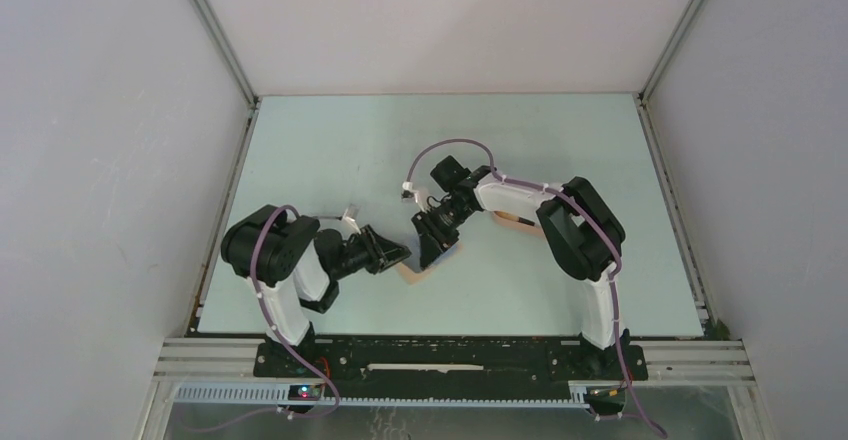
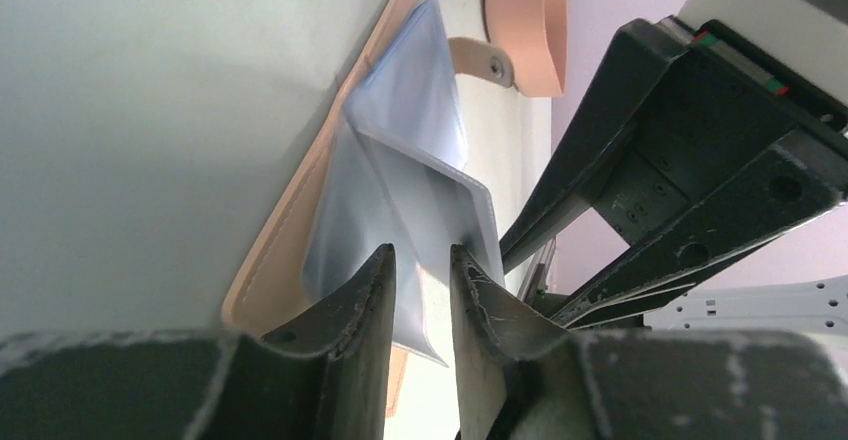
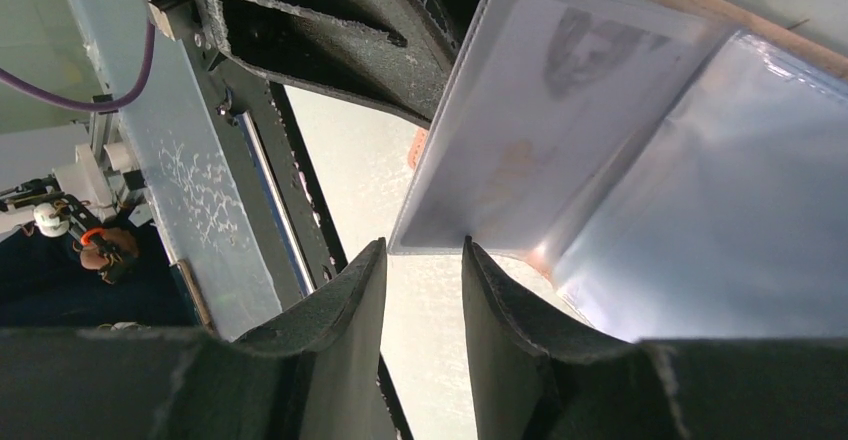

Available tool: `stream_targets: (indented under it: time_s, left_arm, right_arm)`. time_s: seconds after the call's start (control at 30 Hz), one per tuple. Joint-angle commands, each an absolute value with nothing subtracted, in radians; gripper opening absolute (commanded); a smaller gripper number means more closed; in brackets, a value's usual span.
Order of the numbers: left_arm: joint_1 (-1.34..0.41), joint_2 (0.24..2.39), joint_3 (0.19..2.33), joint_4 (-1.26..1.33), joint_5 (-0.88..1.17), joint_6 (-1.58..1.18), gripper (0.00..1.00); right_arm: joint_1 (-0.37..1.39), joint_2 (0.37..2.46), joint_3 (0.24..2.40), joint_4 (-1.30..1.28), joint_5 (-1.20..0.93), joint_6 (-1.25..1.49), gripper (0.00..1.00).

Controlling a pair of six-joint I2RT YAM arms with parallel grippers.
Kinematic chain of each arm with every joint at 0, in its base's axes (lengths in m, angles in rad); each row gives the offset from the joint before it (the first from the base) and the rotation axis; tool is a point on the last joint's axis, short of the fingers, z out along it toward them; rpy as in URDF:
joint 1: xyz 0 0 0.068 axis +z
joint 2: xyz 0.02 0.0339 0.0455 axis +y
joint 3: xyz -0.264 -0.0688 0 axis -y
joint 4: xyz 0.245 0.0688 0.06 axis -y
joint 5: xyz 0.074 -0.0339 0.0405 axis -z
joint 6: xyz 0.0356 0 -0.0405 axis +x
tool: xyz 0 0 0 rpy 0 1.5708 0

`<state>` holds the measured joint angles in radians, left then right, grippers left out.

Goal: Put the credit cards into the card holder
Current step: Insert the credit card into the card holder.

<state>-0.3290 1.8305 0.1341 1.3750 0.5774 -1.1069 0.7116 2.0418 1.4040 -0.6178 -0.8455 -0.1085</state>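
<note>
The tan card holder (image 1: 415,275) lies open on the table between the two arms. In the left wrist view its tan cover (image 2: 285,230) carries clear plastic sleeves (image 2: 420,130), and one leaf stands lifted. My left gripper (image 2: 422,252) is slightly open, its fingers either side of that leaf's lower edge with a gap showing. My right gripper (image 3: 424,245) is also slightly open, with the edge of the raised sleeve (image 3: 540,120) at its fingertips. A pale card with a faint grey face print (image 3: 580,45) sits inside that sleeve. Other cards are in the tray behind the right forearm.
A peach-pink tray (image 1: 515,222) lies behind the right forearm; it also shows in the left wrist view (image 2: 525,20). The holder's snap tab (image 2: 490,60) points toward it. The two grippers (image 1: 405,253) (image 1: 435,250) nearly touch. Walls enclose the table.
</note>
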Motion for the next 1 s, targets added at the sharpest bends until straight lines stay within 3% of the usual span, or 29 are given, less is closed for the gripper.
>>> stream_targets:
  time_s: [0.0, 0.57, 0.83, 0.97]
  left_arm:
    - [-0.317, 1.798, 0.092, 1.419, 0.560, -1.082, 0.32]
    - [-0.301, 1.633, -0.091, 1.411, 0.466, -1.042, 0.36]
    - [-0.301, 1.423, -0.115, 1.294, 0.458, -1.025, 0.34]
    - [-0.302, 1.210, -0.082, 1.061, 0.449, -0.961, 0.33]
  right_arm:
    - [0.721, 2.000, 1.442, -0.616, -0.838, -0.135, 0.43]
    - [0.715, 1.960, 1.459, -0.679, -0.847, -0.233, 0.43]
    - [0.715, 1.951, 1.466, -0.698, -0.831, -0.268, 0.41]
    - [0.713, 1.912, 1.465, -0.711, -0.822, -0.302, 0.41]
